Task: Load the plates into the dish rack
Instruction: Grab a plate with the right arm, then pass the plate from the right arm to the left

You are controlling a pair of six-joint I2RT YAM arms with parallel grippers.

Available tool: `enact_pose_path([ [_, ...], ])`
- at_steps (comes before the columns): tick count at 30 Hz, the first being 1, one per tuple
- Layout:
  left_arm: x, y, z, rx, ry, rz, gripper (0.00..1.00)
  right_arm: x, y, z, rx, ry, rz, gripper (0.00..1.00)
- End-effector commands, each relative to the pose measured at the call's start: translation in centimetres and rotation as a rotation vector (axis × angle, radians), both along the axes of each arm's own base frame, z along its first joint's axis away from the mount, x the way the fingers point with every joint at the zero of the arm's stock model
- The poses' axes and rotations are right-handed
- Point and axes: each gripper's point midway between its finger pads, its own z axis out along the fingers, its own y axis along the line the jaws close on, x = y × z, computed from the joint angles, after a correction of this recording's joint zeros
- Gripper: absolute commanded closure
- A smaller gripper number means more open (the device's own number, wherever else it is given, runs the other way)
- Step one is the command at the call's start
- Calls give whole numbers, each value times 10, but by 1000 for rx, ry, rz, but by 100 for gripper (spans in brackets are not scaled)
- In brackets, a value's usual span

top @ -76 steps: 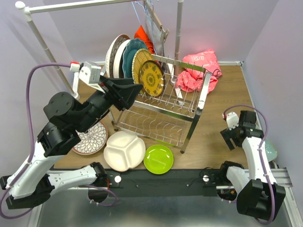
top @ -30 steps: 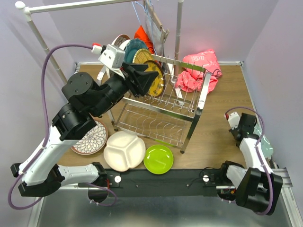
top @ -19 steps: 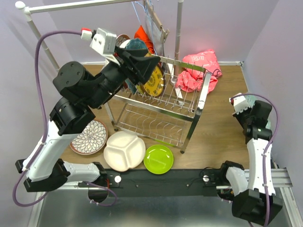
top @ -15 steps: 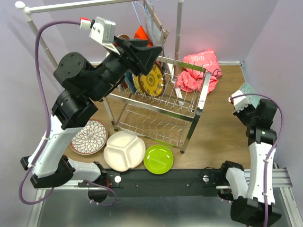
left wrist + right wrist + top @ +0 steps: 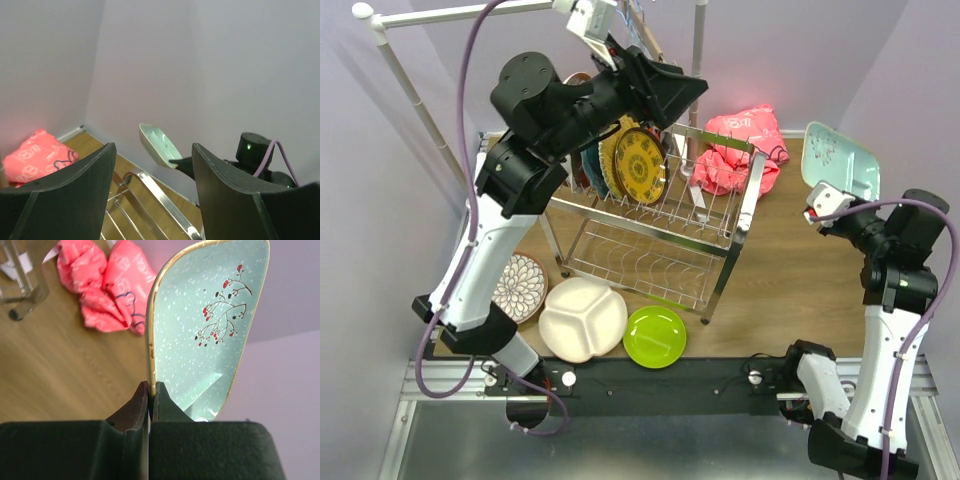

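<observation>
At the right of the top view, the right arm (image 5: 885, 300) holds the pale aqua plate (image 5: 840, 160) up off the bench (image 5: 790, 270), its jaws pinched tight on the plate's lower rim. The right wrist view shows that plate (image 5: 210, 335) at a slant, with a gold rim and a sprig of red berries on its face. The left jaws hang at the upper centre of the top view, above the dish rack (image 5: 720, 235), standing wide with nothing between them; the dark fingers (image 5: 70, 190) frame the aqua plate (image 5: 157, 145) across the gap. A yellow patterned plate (image 5: 640, 165) and a teal plate (image 5: 592, 172) stand upright in the rack's upper tier. On the bench at lower left lie a floral plate (image 5: 515, 288), a white divided plate (image 5: 582, 318) and a lime green plate (image 5: 655, 336). A pink cloth (image 5: 740, 150) sits behind the rack.
</observation>
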Motion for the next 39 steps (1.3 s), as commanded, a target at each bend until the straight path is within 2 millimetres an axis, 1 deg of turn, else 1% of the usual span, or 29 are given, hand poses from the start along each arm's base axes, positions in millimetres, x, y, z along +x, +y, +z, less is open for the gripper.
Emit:
enact_pose_path([
  [1,-15,-20,-9,23,53,-157,28,-2,20,98,-98,-292,117,99],
  [3,-10,-25,-15,32,70,-161,28,-4,24,107,-96,-311,138,99],
  [4,-9,-26,-15,30,76,-162,28,-8,30,116,-101,-336,170,99],
  [6,-4,-31,-21,39,96,-164,28,-12,37,123,-110,-358,208,99],
  [7,-4,-30,-19,34,97,-164,28,-16,44,130,-113,-381,244,99],
  [8,0,-33,-22,38,115,-162,28,-18,47,134,-118,-393,262,99],
  [9,2,-34,-23,38,125,-157,25,-19,50,138,-122,-407,279,99],
  [11,7,-36,-30,46,160,-143,24,-22,56,149,-132,-441,313,99],
  [14,12,-40,-39,56,200,-135,24,-24,63,161,-157,-472,361,99],
  [16,12,-43,-43,60,223,-135,23,-26,67,165,-170,-486,390,99],
  [18,14,-45,-46,59,242,-131,22,-26,73,167,-185,-499,435,100],
  [19,14,-47,-48,60,251,-132,19,-27,75,168,-188,-503,449,99],
  [26,13,-65,-61,53,335,-145,18,-24,84,172,-229,-533,542,99],
  [27,10,-68,-62,53,345,-152,18,-23,84,172,-233,-537,549,99],
  [30,6,-75,-62,34,375,-163,18,-21,86,172,-257,-547,574,99],
  [31,5,-76,-58,22,371,-168,18,-19,86,168,-256,-533,581,100],
  [32,5,-78,-57,14,378,-169,18,-20,87,170,-277,-547,592,99],
  [34,1,-81,-51,-14,386,-187,18,-19,87,169,-290,-546,604,99],
  [39,3,-100,-59,-32,439,-212,17,-18,90,163,-323,-547,636,99],
])
